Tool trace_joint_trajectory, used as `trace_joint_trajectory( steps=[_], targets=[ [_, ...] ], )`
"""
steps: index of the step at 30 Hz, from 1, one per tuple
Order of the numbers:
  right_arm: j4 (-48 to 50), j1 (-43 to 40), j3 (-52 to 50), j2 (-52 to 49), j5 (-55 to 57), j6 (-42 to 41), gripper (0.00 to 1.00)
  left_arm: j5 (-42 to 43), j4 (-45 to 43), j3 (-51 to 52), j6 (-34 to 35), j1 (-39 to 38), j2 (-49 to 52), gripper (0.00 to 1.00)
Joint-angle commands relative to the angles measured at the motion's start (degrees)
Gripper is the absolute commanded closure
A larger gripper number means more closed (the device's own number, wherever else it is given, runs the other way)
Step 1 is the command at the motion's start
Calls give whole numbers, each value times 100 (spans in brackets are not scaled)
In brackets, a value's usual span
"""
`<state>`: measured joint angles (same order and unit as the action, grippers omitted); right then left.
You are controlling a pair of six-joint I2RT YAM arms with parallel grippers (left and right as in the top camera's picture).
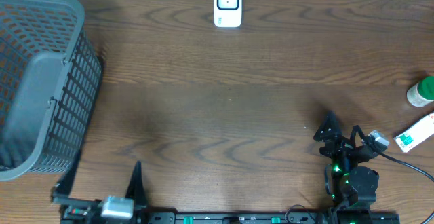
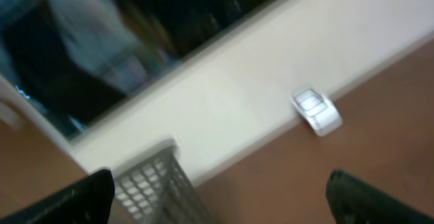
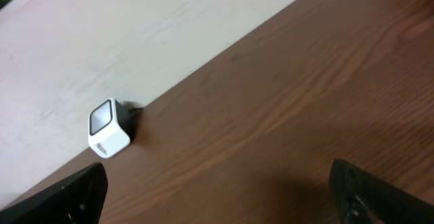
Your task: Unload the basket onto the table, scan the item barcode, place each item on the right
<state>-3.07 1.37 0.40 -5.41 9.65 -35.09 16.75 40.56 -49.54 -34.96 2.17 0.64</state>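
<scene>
The white barcode scanner (image 1: 228,5) stands at the table's far edge, and also shows in the left wrist view (image 2: 317,111) and the right wrist view (image 3: 108,137). Two items lie at the right edge: a white box with green print (image 1: 415,134) and a green-capped bottle (image 1: 421,91). My right gripper (image 1: 342,134) is open just left of the box, with only bare table between its fingers (image 3: 217,193). My left gripper (image 1: 105,176) hangs open at the front left, nothing held (image 2: 217,197).
A grey mesh basket (image 1: 41,81) fills the left side of the table, and its corner shows in the left wrist view (image 2: 152,180). A pale wall runs behind the scanner. A cable trails from the right arm toward the box.
</scene>
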Motion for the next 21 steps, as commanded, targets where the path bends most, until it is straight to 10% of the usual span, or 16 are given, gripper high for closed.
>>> trace_joint_trajectory(
  steps=[1, 21],
  targets=[
    [-15, 72, -9, -9, 17, 107, 1, -31, 575, -17, 59, -17, -46, 0],
    [-15, 72, -9, -9, 15, 107, 1, -138, 986, 997, 848, -15, -48, 2]
  ],
)
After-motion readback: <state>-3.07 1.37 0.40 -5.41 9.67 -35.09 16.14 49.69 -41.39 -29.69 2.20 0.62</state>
